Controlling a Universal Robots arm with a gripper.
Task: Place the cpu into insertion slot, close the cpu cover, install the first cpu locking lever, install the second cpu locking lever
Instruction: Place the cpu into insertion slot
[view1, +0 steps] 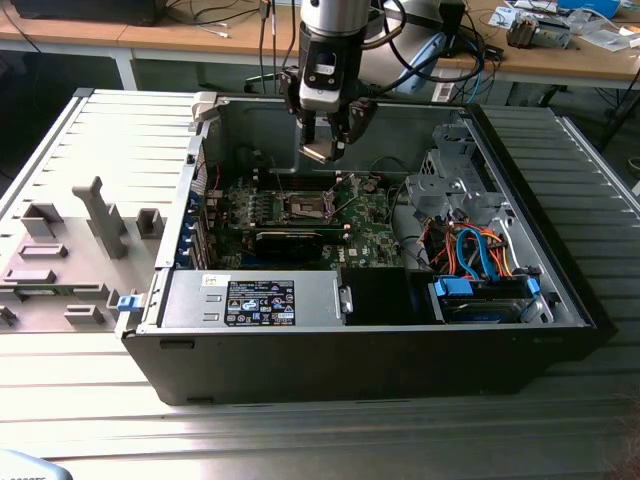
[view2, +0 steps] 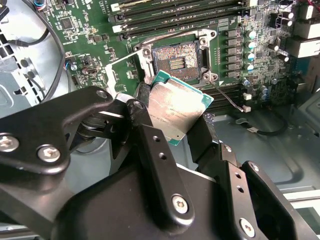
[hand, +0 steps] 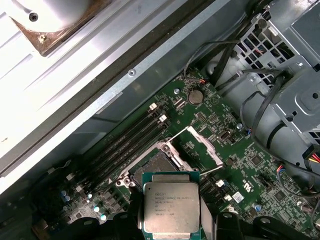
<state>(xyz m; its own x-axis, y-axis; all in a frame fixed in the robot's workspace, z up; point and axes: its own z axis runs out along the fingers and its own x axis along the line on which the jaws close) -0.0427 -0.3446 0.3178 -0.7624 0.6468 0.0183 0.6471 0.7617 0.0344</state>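
Gripper, clamped on the cpu, hovers with the empty insertion slot at its six o'clock, so no step is finished.

We see the cpu, a flat square chip with a pale silver-grey top and a green rim, gripped at two opposite edges by the pincer and held tilted above the motherboard. Just beyond it the insertion slot lies bare. The cpu cover, a thin metal frame, stands swung open beside it.
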